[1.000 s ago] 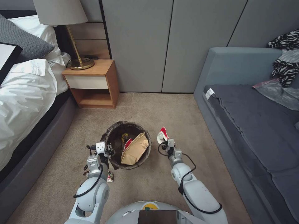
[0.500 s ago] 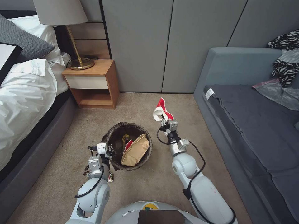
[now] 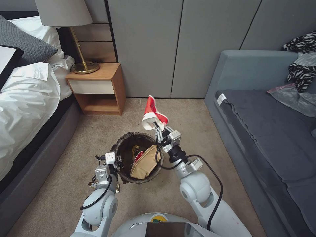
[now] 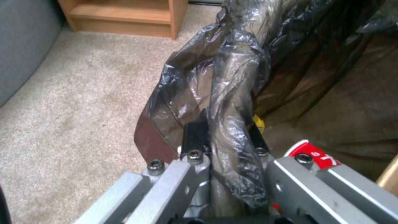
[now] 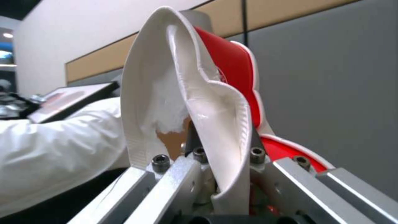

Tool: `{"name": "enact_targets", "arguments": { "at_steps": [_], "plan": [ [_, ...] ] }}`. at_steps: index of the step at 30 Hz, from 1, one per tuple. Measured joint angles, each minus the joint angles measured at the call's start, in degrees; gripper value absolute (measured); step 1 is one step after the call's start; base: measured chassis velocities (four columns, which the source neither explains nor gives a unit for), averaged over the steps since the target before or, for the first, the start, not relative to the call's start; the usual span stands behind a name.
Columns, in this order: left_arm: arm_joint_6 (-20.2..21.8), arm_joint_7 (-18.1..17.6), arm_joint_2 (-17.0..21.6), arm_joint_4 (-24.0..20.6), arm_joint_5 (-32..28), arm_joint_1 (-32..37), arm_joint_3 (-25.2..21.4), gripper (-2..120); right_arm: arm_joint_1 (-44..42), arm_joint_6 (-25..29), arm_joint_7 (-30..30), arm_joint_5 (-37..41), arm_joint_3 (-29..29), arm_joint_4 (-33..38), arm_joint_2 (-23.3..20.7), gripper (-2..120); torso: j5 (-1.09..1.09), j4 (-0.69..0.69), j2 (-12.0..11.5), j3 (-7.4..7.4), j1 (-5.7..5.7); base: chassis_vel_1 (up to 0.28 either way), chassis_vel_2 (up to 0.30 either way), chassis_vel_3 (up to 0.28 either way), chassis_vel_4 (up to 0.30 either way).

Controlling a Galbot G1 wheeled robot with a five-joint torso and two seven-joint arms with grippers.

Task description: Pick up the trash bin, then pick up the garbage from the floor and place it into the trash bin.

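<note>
Here, in the head view, the trash bin (image 3: 137, 161) stands on the carpet just ahead of the robot, its dark brown liner (image 3: 122, 148) folded over the rim, and the left gripper (image 3: 116, 163) sits at the bin's nine o'clock edge. The left wrist view shows that gripper (image 4: 226, 140) with its two black fingers (image 4: 196, 137) pressed together on the liner-covered rim of the bin (image 4: 234, 71), crinkled plastic bunched between them. Inside the bin lie a tan paper bag (image 3: 144, 162) leaning toward three o'clock, a bit of red-and-white paper (image 3: 137, 155) beside it, and a yellow wrapper (image 3: 134, 149) deeper down. The right gripper (image 3: 157, 126) is raised at about one o'clock from the bin's centre, just beyond the far rim, and it pinches a crushed red-and-white paper cup (image 3: 152, 113) that sticks up past its fingertips. In the right wrist view, the gripper (image 5: 224, 146) is clamped on the cup's flattened white wall (image 5: 215, 102), with the red outer side showing behind. A small wrapper (image 3: 116, 187) lies on the carpet at the bin's seven o'clock, close by the left arm. A wooden nightstand (image 3: 97, 88) stands well apart at eleven o'clock, and a grey sofa (image 3: 263, 131) runs along three o'clock.
</note>
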Motion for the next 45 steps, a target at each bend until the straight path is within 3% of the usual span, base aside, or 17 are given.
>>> {"name": "enact_targets", "arguments": {
  "at_steps": [13,36,39,41,43,45],
  "plan": [
    [0.46,-0.05,-0.07,-0.38,0.02,0.13,0.02,3,-1.22,-1.02,2.53,1.93,-5.9,-6.13,-0.99,0,0.0,0.0,0.0,0.0,0.0,0.0,0.0,0.0,0.0],
    [0.44,-0.12,-0.37,-0.48,0.16,0.19,0.23,3,0.05,-0.5,4.17,1.66,-8.31,-14.84,-0.15,0,0.01,0.0,0.0,0.0,0.0,0.0,0.0,0.0,0.0],
    [0.43,-0.13,-0.38,-0.48,0.17,0.2,0.24,3,0.14,-0.52,4.26,1.63,-8.47,-15.11,-0.07,4,0.0,0.0,0.0,0.0,0.0,0.0,0.0,0.0,0.0],
    [0.39,-0.15,-0.44,-0.49,0.22,0.2,0.27,3,0.44,-0.64,4.38,1.47,-8.84,-15.68,0.06,21,0.01,0.0,0.0,0.0,0.0,0.0,0.0,0.0,0.0],
    [0.38,-0.16,-0.45,-0.5,0.23,0.2,0.27,3,0.48,-0.66,4.38,1.43,-8.89,-15.76,0.08,22,0.0,0.0,0.0,0.0,0.0,0.0,0.0,0.0,0.0],
    [0.36,-0.17,-0.5,-0.5,0.26,0.19,0.31,3,0.56,-0.71,4.38,1.3,-9.01,-15.99,0.14,32,0.0,0.0,0.0,0.0,0.0,0.0,0.0,0.0,0.0]
  ]
}}
